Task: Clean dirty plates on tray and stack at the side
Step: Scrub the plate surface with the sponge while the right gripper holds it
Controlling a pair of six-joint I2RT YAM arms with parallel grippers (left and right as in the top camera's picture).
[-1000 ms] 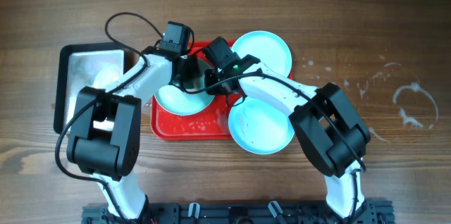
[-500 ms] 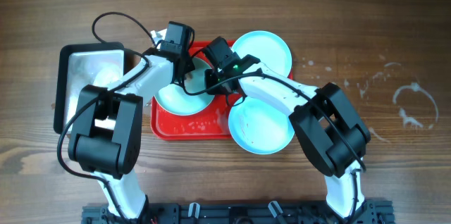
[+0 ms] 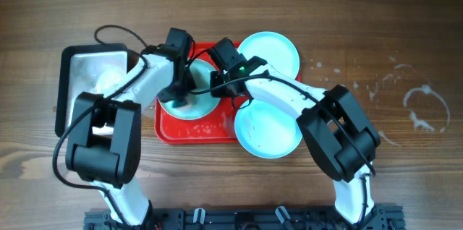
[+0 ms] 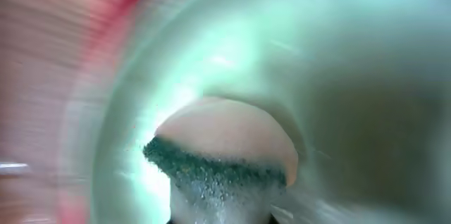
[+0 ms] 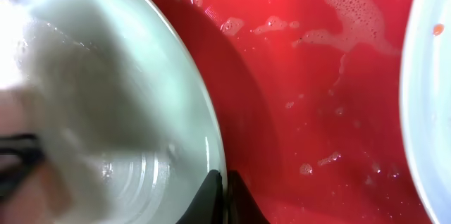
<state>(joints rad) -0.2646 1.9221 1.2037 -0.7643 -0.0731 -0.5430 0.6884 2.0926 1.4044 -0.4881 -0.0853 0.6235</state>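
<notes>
Three light-blue plates show from overhead. One (image 3: pixel 189 105) lies on the left half of the red tray (image 3: pixel 199 129). One (image 3: pixel 273 53) overlaps the tray's far right corner. One (image 3: pixel 268 132) overlaps its near right corner. My left gripper (image 3: pixel 178 92) is shut on a sponge (image 4: pixel 222 157) with a green scouring face, pressed onto the wet plate (image 4: pixel 338 62). The view is blurred by motion. My right gripper (image 3: pixel 217 85) is shut on that plate's rim (image 5: pixel 211 146), with one finger on each side (image 5: pixel 224 185).
A silver pan with a black rim (image 3: pixel 72 78) stands left of the tray. The tray floor (image 5: pixel 317 76) is wet with soap suds. Another plate's edge (image 5: pixel 430 111) shows at the right. White smears (image 3: pixel 423 107) mark the wooden table at the far right.
My left gripper has moved with the sponge from the plate's far rim toward its middle and left. My right gripper and the three plates have stayed put.
</notes>
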